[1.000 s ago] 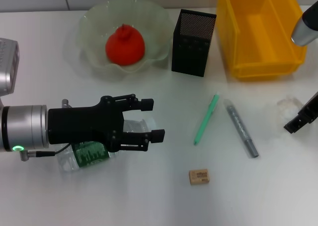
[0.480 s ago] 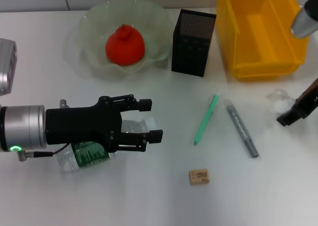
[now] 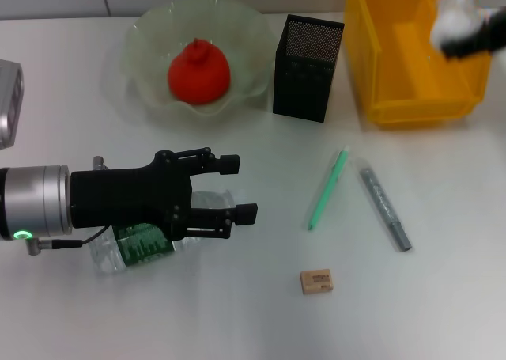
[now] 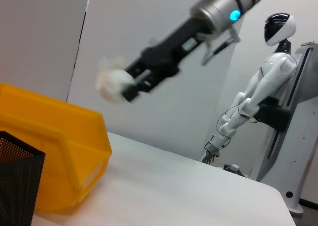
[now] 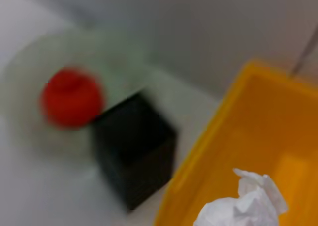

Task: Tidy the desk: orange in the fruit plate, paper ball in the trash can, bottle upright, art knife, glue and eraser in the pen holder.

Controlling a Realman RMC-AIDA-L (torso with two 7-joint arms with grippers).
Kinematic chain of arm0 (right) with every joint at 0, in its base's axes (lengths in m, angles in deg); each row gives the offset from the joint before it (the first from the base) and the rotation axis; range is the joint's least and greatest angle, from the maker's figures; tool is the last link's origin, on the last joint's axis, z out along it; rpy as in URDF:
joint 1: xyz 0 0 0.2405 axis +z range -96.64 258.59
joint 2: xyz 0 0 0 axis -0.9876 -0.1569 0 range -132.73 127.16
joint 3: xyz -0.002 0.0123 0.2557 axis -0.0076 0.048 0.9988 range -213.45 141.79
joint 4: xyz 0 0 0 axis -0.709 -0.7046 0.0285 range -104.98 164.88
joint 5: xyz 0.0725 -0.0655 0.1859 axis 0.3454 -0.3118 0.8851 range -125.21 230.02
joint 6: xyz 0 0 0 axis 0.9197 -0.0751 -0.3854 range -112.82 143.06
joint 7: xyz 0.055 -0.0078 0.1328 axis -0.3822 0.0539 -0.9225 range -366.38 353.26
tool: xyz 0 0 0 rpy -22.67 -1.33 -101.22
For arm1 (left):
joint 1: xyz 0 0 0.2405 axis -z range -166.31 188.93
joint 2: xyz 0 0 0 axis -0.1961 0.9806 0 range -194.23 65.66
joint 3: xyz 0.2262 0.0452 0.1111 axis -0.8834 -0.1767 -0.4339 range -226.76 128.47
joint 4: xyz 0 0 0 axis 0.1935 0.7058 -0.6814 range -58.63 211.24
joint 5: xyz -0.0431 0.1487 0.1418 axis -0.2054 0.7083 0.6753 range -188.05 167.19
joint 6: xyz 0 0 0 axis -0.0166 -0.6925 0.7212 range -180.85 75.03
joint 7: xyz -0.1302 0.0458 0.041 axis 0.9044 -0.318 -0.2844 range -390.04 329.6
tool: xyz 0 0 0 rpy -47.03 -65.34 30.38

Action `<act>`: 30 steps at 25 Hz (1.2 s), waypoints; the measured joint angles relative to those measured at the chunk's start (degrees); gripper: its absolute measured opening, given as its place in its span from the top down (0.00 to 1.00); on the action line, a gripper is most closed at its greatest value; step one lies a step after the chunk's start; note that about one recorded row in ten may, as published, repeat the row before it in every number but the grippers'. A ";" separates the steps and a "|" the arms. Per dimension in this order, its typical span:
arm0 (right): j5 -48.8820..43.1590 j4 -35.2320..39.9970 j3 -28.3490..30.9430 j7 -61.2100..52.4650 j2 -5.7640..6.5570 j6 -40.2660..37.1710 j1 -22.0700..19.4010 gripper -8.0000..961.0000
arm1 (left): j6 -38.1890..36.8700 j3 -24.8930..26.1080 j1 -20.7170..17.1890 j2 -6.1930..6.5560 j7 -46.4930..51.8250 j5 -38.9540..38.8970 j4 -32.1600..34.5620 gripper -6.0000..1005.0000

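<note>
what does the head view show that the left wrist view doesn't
Only the head view: the left claw open over the lying clear plastic bottle, the red-orange fruit in the pale green ruffled glass bowl, the tan eraser block. Only the left wrist view: a white humanoid figure behind the table. Both: the right claw holding the whitish paper wad above the yellow plastic bin, and the black mesh cup.

A red-orange fruit sits in the ruffled pale green fruit plate near the worktop's far edge, beside the black mesh pen holder. A white paper ball hangs over the yellow trash can at the far right corner. The clear bottle lies on its side near the left edge; a tan eraser lies near the front edge.
</note>
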 joint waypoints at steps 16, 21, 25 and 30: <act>0.92 -21.06 -2.04 0.54 -0.11 27.54 1.56 0.37 | 0.08 0.85 0.03 -0.02 1.20 -0.11 0.36 0.17; 10.28 -21.21 -2.30 3.64 -0.28 32.69 -1.50 0.27 | 0.53 2.39 0.84 0.07 3.64 0.26 0.90 0.17; 32.53 -21.91 -1.64 17.17 -0.12 35.05 -7.57 0.21 | 0.61 2.65 0.92 0.08 3.56 0.17 1.03 0.17; 57.66 -29.52 -1.46 40.62 0.48 22.98 -13.74 0.17 | 0.29 4.31 0.74 0.05 3.51 0.22 1.80 0.17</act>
